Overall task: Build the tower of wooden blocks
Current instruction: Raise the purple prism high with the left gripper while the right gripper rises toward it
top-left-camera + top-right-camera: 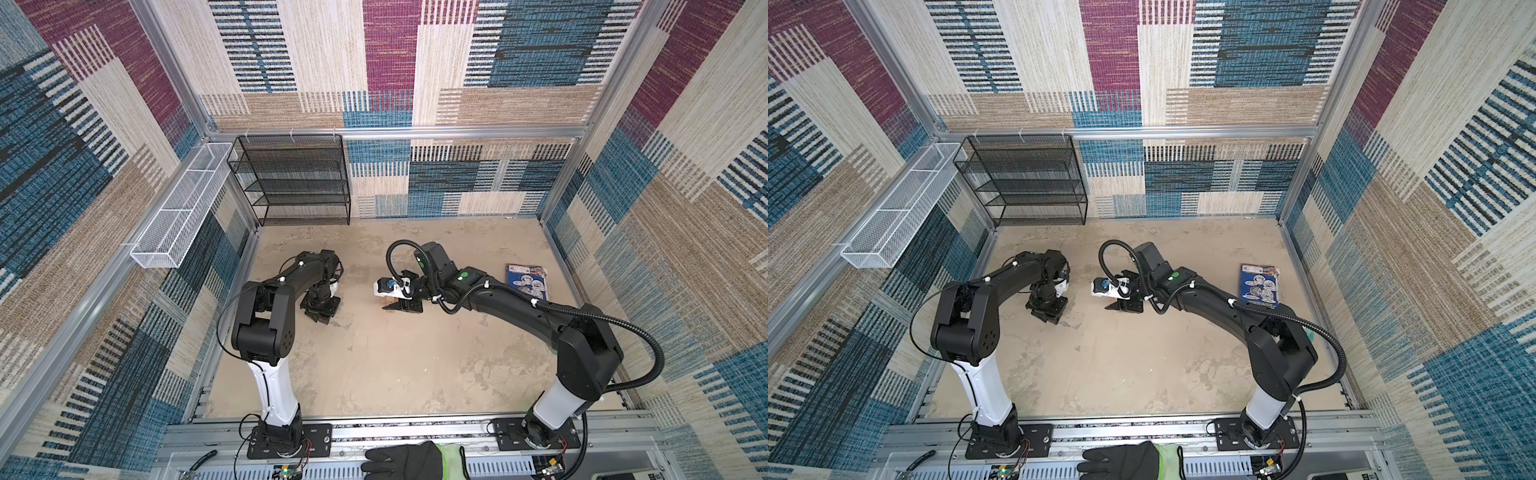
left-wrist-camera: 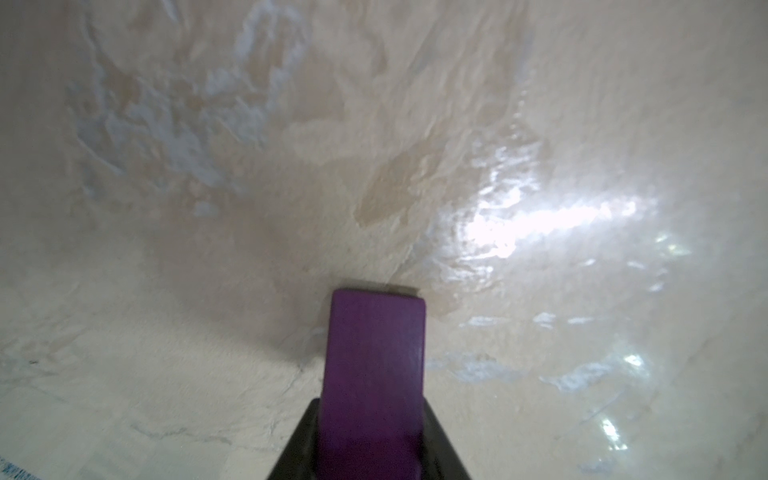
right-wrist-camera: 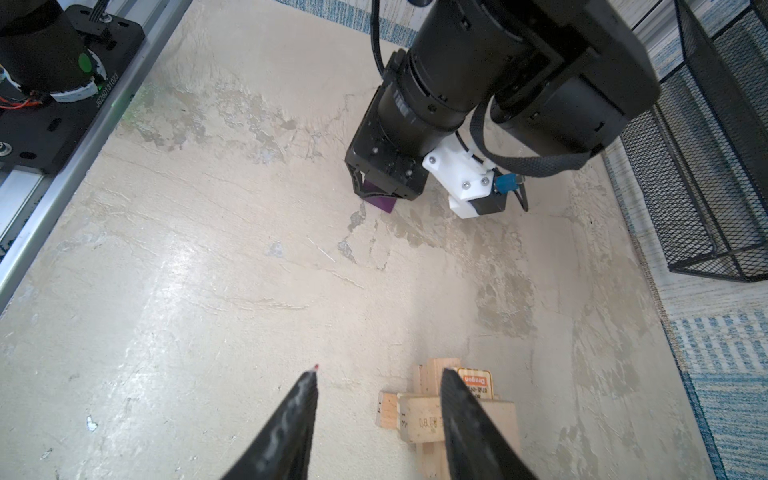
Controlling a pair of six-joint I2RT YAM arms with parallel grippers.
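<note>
The left hand (image 1: pixel 321 314) is low on the desk (image 3: pixel 208 270), and its jaws are clamped on the purple wedge (image 2: pixel 376 374). In the right wrist view the wedge either touches the desk or hangs just over it; one cannot tell which. The step in hand seems to be the lifting of this roof piece. To do it well, the left hand should first go straight up, so that the wedge does not drag, and should keep it level without turning. Then it should travel to the right, higher than the tower (image 3: pixel 417 417), which stands well apart from it. The tower is a short stack of pale blocks laid crosswise, among them a printed block (image 3: pixel 473 384). The right hand (image 3: pixel 380 376) hangs over it with jaws apart and empty. It would be better for this hand to draw aside, because one touch may push the blocks down.
</note>
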